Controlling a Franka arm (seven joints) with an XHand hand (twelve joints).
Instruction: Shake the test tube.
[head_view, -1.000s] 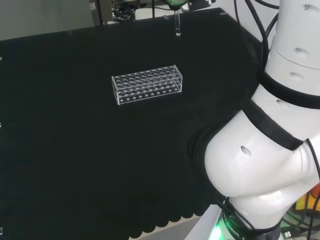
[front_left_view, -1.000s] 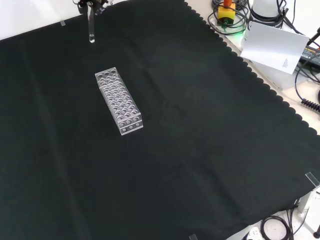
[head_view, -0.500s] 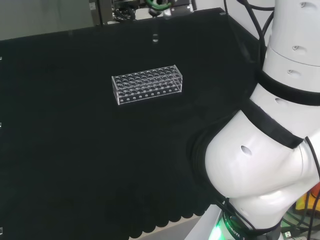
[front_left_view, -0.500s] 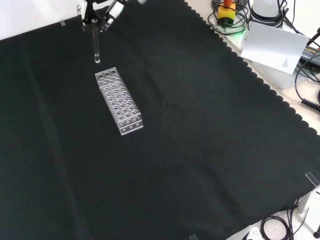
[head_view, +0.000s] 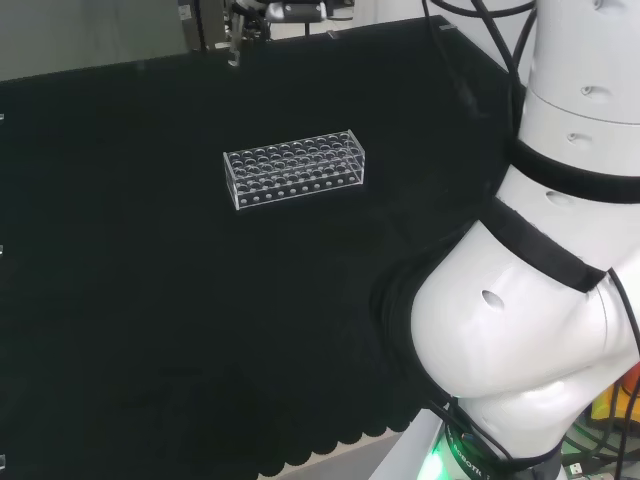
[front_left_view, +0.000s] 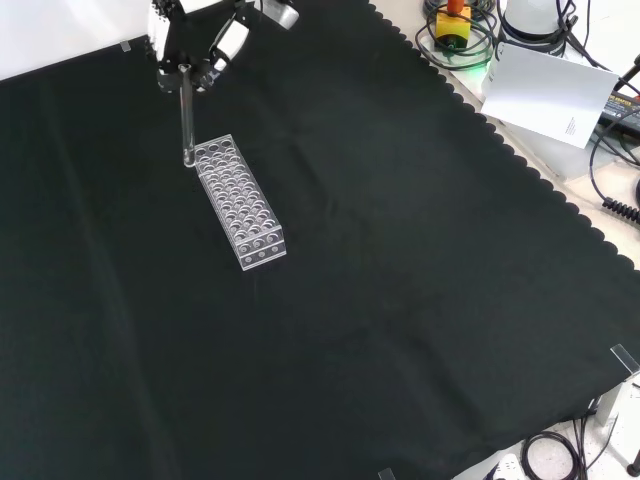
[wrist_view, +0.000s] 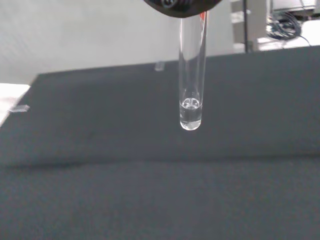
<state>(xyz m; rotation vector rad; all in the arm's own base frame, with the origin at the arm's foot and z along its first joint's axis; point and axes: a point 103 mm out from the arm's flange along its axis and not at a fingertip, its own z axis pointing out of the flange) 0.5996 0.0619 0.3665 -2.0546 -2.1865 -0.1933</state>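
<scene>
The hand (front_left_view: 190, 45) pinched the top of the test tube (front_left_view: 186, 118), which hung upright above the counter (front_left_view: 400, 300), just beside the far end of the clear rack (front_left_view: 238, 201).

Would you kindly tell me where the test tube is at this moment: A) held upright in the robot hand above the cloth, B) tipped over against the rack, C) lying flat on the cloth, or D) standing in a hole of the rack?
A: the robot hand grips the top of the test tube, which hangs upright beside the rack.
</scene>
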